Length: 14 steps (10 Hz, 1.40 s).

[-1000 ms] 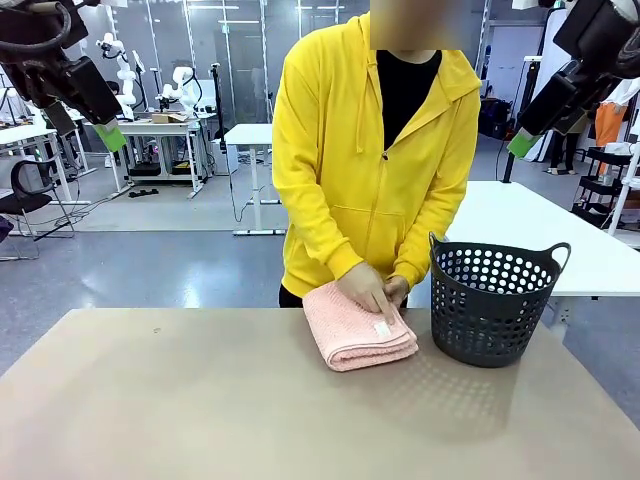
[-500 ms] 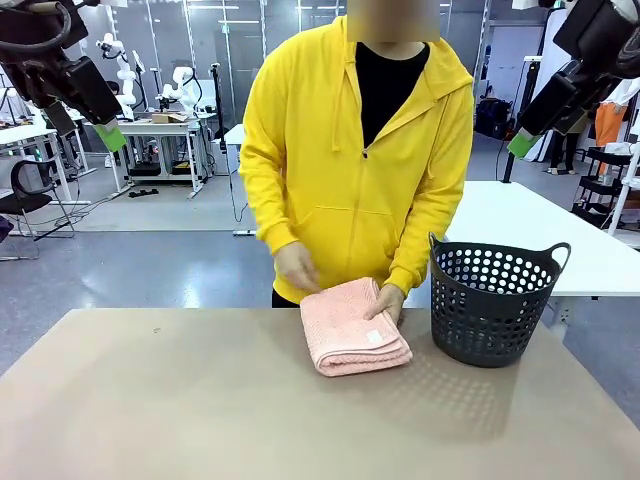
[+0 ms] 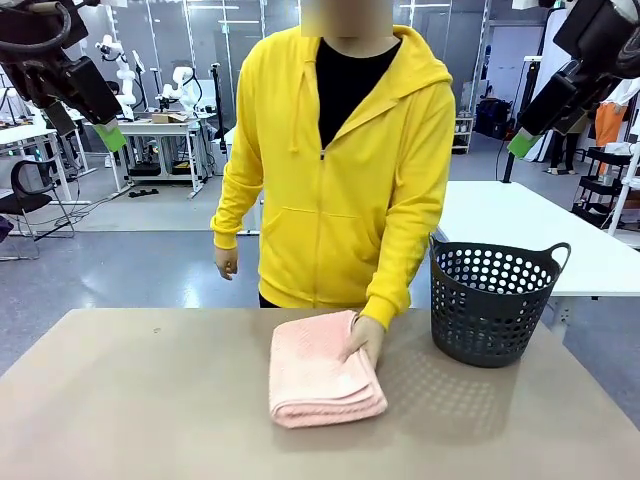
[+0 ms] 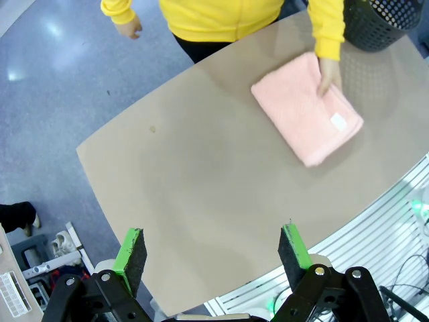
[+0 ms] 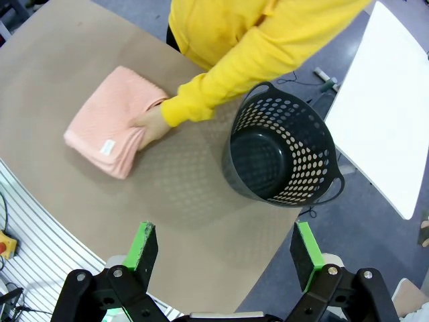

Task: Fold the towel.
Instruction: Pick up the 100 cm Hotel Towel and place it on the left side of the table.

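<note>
The salmon-pink towel [image 3: 322, 372] lies folded into a thick rectangle on the beige table [image 3: 140, 400], left of the dark basket [image 3: 492, 302]. A person in a yellow hoodie rests one hand [image 3: 364, 338] on the towel's right edge. From above, the towel [image 4: 307, 107] and its small white tag [image 4: 338, 121] show in the left wrist view, and the towel [image 5: 112, 119] also appears in the right wrist view. My left gripper [image 4: 212, 249] hangs open high over the table's near side. My right gripper [image 5: 224, 253] is open too, high above the basket [image 5: 283, 153]. Both arms stay raised at the upper corners of the front view.
The perforated basket stands at the table's right, empty inside. A white table [image 3: 540, 232] sits behind it. The person stands at the far edge, the other hand [image 3: 227, 262] hanging by the side. The table's left half is bare.
The person has slid the folded towel toward the robot's side and to the left, then took one hand off it and straightened up. Both grippers stayed still and open.
</note>
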Each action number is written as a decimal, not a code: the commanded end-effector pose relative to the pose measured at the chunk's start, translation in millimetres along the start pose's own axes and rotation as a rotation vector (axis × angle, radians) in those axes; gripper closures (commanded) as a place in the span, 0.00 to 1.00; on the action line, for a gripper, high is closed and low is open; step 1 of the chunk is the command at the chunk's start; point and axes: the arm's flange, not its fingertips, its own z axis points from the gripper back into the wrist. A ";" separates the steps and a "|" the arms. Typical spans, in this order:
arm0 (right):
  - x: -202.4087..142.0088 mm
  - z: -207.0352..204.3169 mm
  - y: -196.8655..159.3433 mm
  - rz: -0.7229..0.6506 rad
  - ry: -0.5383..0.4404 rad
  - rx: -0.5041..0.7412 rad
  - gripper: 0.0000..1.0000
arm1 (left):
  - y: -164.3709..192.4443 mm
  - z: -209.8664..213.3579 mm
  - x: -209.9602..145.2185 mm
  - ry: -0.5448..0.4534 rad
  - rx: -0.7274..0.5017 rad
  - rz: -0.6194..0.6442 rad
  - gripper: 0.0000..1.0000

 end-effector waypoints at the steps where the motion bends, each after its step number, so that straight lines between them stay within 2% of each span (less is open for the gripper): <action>1: -0.4 0.5 0.6 -0.004 0.003 -0.010 0.00 | 1.7 2.5 -0.7 0.004 0.004 -0.017 0.00; 10: -0.4 0.5 0.6 -0.004 0.003 -0.010 0.00 | 0.0 0.0 0.0 0.000 0.000 0.000 0.00; 13: -0.4 0.5 0.6 -0.004 0.003 -0.010 0.00 | -14.6 -39.2 -20.4 -0.007 -0.117 0.067 0.00; 14: -0.4 0.5 0.6 -0.004 0.003 -0.010 0.00 | -17.3 -53.5 -26.1 0.008 -0.121 0.107 0.00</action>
